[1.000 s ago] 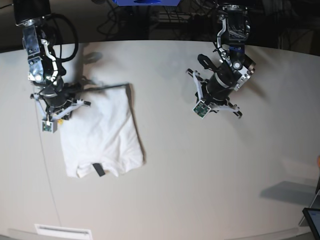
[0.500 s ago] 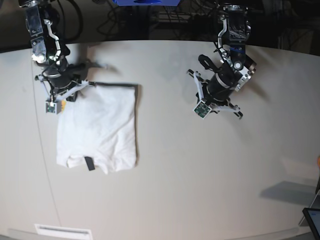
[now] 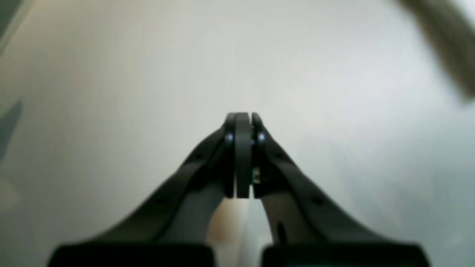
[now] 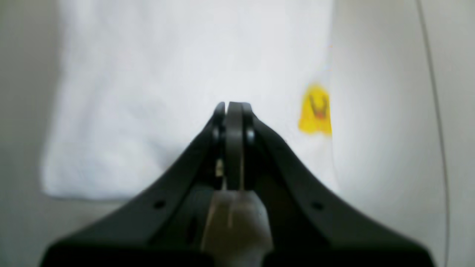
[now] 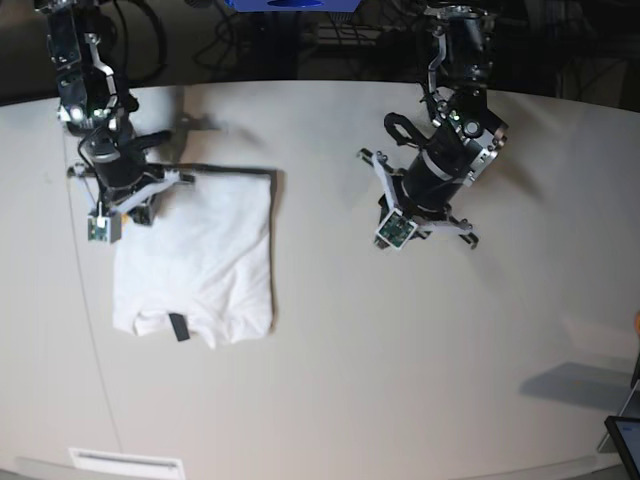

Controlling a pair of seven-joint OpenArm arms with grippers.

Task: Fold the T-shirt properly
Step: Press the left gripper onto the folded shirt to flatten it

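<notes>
The white T-shirt [image 5: 200, 255] lies folded into a rough rectangle at the left of the table, plain side up, its dark neck tag [image 5: 179, 326] at the near edge. In the right wrist view the T-shirt [image 4: 167, 74] shows a small yellow print [image 4: 315, 109] at its right border. My right gripper [image 5: 140, 198] hangs at the shirt's far left corner; its jaws [image 4: 233, 105] are shut and no cloth shows between them. My left gripper [image 5: 425, 208] is far to the right, shut [image 3: 241, 115] over bare table.
A thin seam [image 5: 95, 350] runs along the table left of the shirt, also visible as a thin line [image 4: 436, 111] in the right wrist view. A white strip [image 5: 125, 462] lies at the near edge. A dark tablet corner [image 5: 625, 440] sits at the near right.
A second ago the shirt lay skewed; it was drawn toward the far left and now lies straight. My right arm has eased slightly nearer, and my left arm has shifted a little left.
</notes>
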